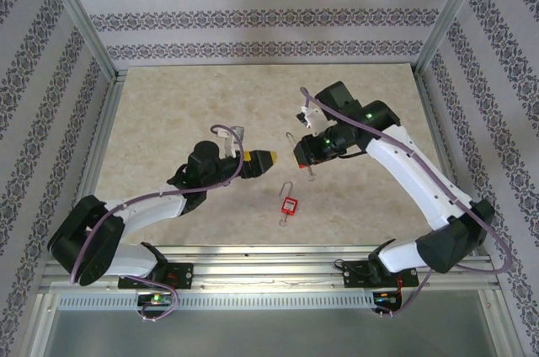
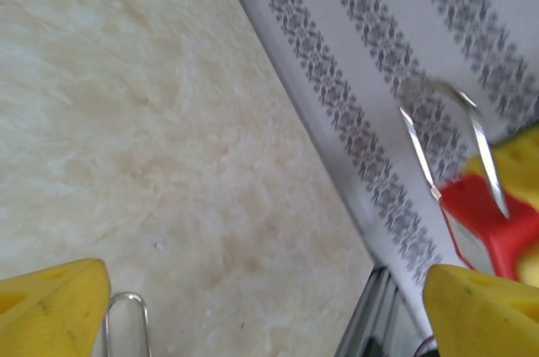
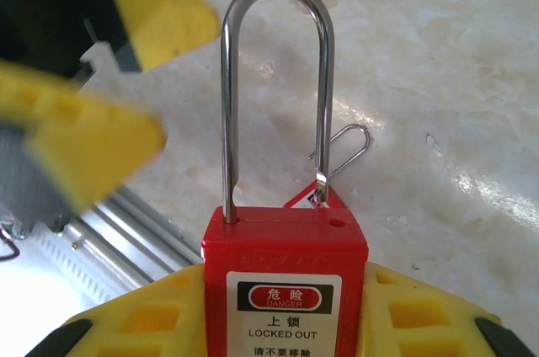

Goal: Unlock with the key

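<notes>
We see the beige marble-look table (image 1: 168, 121) inside patterned grey-and-white walls (image 1: 253, 12), with an aluminium rail (image 1: 269, 254) along the near edge. Both white-and-black arms reach to the middle, the left arm (image 1: 143, 210) and the right arm (image 1: 413, 163). Their tools face each other, near but apart.

The right gripper (image 1: 310, 152) has its yellow fingers clamped on the body of a red plastic padlock (image 3: 285, 264), white DANGER / LOCKED OUT label facing the right wrist camera. Its long silver shackle (image 3: 274, 79) stands upright above the fingers. One leg goes into the body top. The other ends just above it beside a small hole, not in it as far as we see.

The left gripper (image 1: 268, 157) has its yellow fingertips (image 2: 50, 306) spread wide apart, gripping nothing. It sits off the shackle end of the held lock, not touching it. In the left wrist view a thin silver wire loop (image 2: 126, 327) lies on the table by one fingertip. Which lock it belongs to, we cannot tell.

A second small red padlock (image 1: 289, 205) lies flat on the table nearer the rail, between the arms, shackle pointing away from the rail, touched by neither tool.

On the small yellow-headed key: we cannot tell where it is. A tiny silvery bit (image 1: 309, 173) just on the near side of the right gripper is too small to identify.
</notes>
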Action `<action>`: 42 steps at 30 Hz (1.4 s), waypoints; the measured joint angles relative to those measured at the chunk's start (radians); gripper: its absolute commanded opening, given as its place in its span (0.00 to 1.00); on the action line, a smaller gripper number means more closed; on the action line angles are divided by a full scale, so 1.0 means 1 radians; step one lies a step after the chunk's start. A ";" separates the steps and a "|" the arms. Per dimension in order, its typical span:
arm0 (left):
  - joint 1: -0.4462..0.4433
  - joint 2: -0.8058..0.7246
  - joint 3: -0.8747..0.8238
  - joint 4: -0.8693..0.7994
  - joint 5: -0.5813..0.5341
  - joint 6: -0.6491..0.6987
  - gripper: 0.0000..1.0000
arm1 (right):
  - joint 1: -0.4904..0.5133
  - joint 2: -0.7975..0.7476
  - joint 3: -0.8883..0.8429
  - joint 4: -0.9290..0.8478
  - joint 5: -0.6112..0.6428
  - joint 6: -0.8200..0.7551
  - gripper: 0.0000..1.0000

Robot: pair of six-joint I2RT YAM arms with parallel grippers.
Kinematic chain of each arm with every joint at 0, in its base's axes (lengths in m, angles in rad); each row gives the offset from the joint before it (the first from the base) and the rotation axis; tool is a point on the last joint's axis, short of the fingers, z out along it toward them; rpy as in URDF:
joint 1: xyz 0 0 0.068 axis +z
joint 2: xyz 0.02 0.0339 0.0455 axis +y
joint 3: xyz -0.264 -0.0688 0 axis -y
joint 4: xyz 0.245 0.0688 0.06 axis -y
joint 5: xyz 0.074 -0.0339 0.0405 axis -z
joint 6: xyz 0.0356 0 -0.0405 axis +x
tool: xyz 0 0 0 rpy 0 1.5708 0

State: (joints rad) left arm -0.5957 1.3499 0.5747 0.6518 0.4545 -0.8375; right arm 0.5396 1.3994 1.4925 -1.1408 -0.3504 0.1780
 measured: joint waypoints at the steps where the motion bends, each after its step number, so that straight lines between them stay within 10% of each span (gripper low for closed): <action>1: 0.010 0.011 0.006 0.013 0.002 -0.033 0.90 | 0.000 -0.016 -0.005 -0.002 -0.009 -0.010 0.07; 14: 0.012 0.137 0.184 0.062 0.076 -0.200 0.64 | 0.015 -0.062 -0.025 -0.022 -0.149 -0.058 0.05; 30: -0.032 0.288 0.057 0.548 0.119 -0.380 0.63 | 0.012 -0.045 -0.027 -0.003 -0.213 -0.050 0.04; 42: -0.038 0.238 0.016 0.590 0.114 -0.375 0.71 | -0.001 -0.043 -0.026 0.018 -0.253 -0.046 0.03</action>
State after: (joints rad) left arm -0.6334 1.5879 0.5903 1.2415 0.5686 -1.2129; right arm 0.5385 1.3560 1.4662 -1.1233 -0.6037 0.1322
